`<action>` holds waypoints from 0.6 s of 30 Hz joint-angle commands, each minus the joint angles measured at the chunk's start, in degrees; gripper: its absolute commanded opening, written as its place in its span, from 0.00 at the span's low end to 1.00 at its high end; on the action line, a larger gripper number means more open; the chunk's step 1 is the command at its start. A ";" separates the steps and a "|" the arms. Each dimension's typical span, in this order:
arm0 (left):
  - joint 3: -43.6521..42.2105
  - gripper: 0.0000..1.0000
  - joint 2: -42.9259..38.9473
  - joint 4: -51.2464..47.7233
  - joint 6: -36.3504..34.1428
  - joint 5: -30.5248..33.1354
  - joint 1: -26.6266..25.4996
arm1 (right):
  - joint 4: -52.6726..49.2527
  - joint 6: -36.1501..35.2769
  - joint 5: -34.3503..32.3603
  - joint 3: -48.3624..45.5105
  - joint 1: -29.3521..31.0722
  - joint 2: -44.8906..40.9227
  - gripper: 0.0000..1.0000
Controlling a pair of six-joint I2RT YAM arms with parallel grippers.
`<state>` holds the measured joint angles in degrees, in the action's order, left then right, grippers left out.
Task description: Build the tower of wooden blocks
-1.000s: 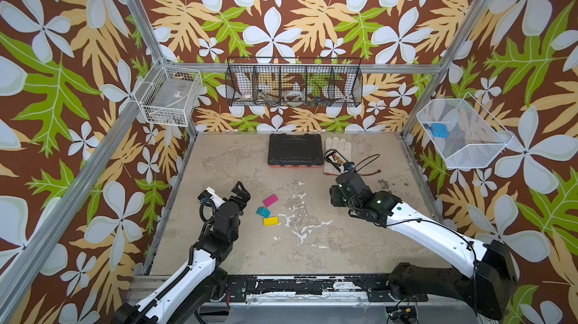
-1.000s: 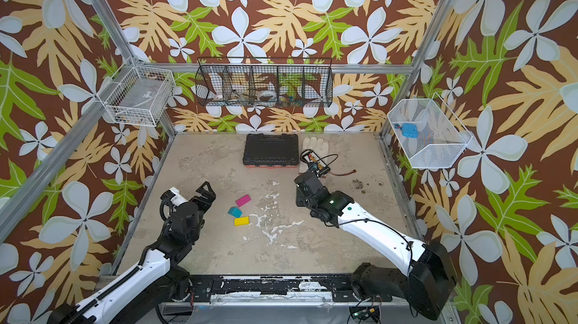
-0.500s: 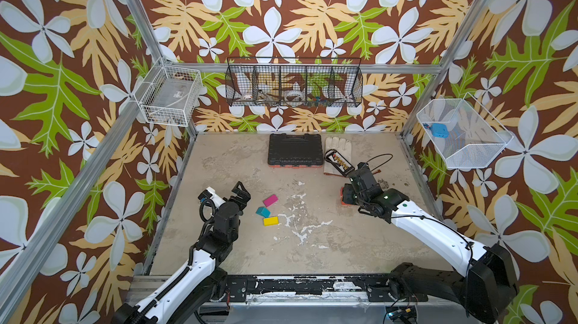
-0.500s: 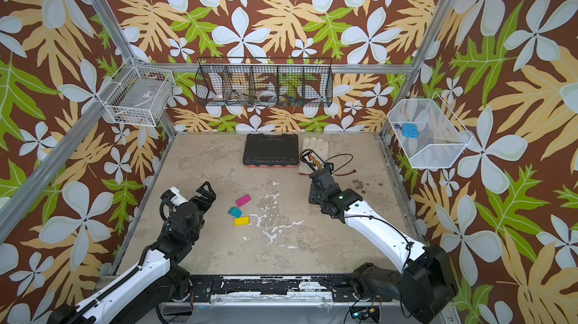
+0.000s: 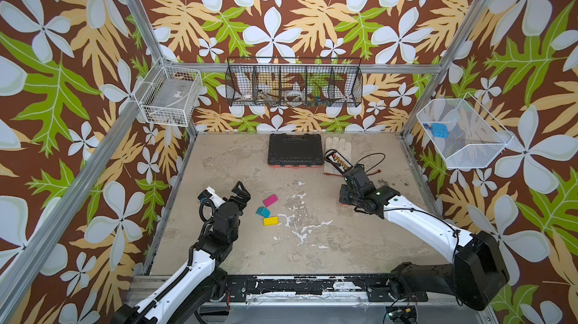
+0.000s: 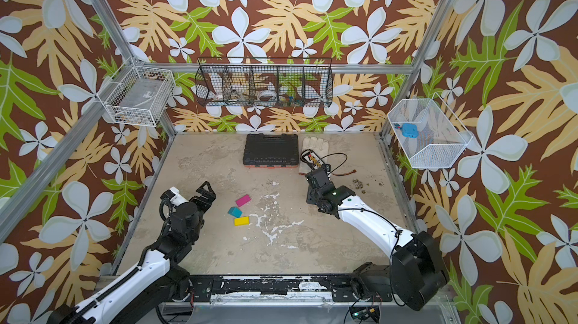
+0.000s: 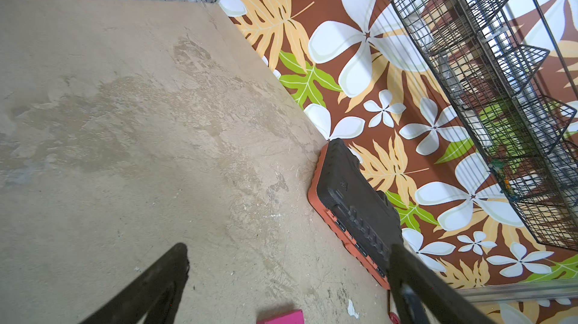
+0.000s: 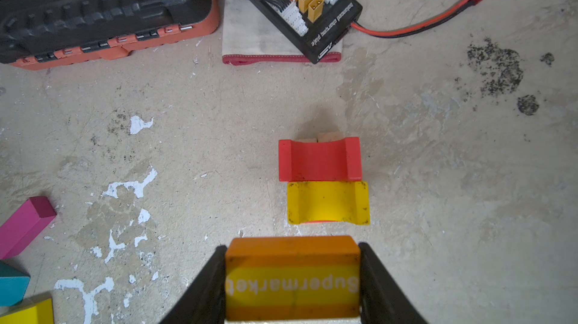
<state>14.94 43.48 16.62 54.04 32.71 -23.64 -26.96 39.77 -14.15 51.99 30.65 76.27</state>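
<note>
My right gripper point(image 8: 292, 245) is shut on an orange block point(image 8: 292, 278) with a yellow band that reads "Supermarket". Just ahead of it in the right wrist view stands the low tower: a red arch point(image 8: 319, 160) and a yellow arch point(image 8: 327, 203) side by side, curves up, with tan wood point(image 8: 328, 136) peeking out behind. In both top views the right arm point(image 5: 369, 195) covers that stack. A magenta brick point(image 5: 270, 200), a teal block point(image 5: 263, 211) and a yellow brick point(image 5: 270, 221) lie loose at the left. Beside them my left gripper point(image 5: 240, 192) is open and empty.
A black tool case point(image 5: 295, 150) lies at the back wall. Next to it are a white glove point(image 5: 336, 145) with a charging board point(image 5: 339, 159) on it and a red-black cable point(image 8: 416, 26). Wire baskets point(image 5: 294, 87) hang on the walls. Dark crumbs point(image 8: 497, 69) dot the floor.
My right arm has moved a little to the right and down, with the orange block in its jaws. The left arm has not moved.
</note>
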 commanded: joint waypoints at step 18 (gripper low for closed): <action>7.24 1.00 18.59 20.60 -10.10 -38.69 0.08 | 4.55 -5.21 4.35 3.39 -9.22 8.78 0.19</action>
<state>20.16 58.57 31.83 45.63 5.23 -23.64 -23.57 35.77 -11.29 54.78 21.39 84.42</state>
